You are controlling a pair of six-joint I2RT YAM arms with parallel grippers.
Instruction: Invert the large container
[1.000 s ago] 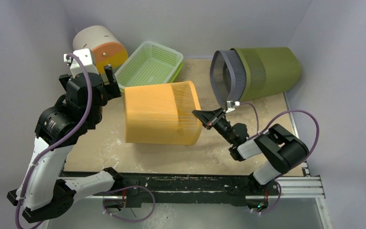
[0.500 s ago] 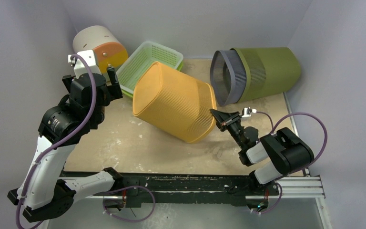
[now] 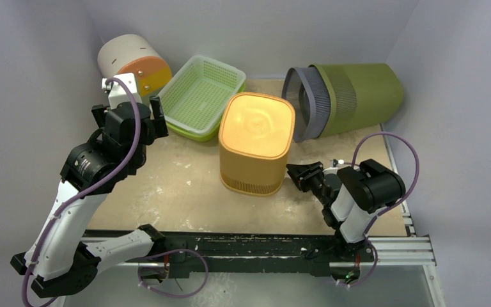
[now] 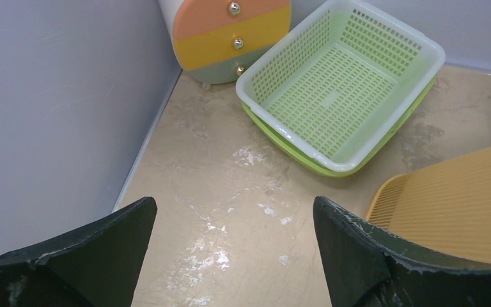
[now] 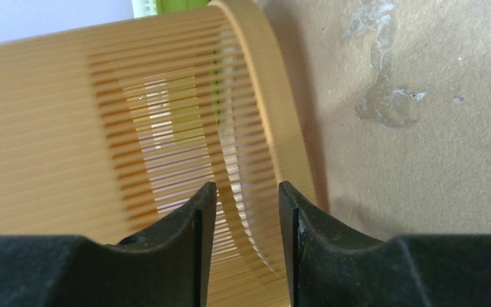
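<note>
The large orange slatted container (image 3: 256, 125) stands upside down in the middle of the table, its closed base up and its rim on the surface. It also shows in the left wrist view (image 4: 447, 192) and fills much of the right wrist view (image 5: 70, 128). My right gripper (image 3: 296, 174) sits low at the container's right rim, just clear of it. Its jaws (image 5: 246, 192) are a little apart with nothing between them. My left gripper (image 3: 126, 110) hovers wide open and empty (image 4: 233, 208) over bare table to the left of the container.
A green mesh basket (image 3: 201, 96) lies behind the container, also in the left wrist view (image 4: 339, 83). A white drum with orange drawers (image 3: 134, 64) is at the back left. An olive bin (image 3: 358, 96) with a grey bin (image 3: 303, 102) inside lies at the back right.
The orange container went from lying on its side, through a tilt, to standing base up. My right gripper let go of its rim and drew back low. My left arm barely moved.
</note>
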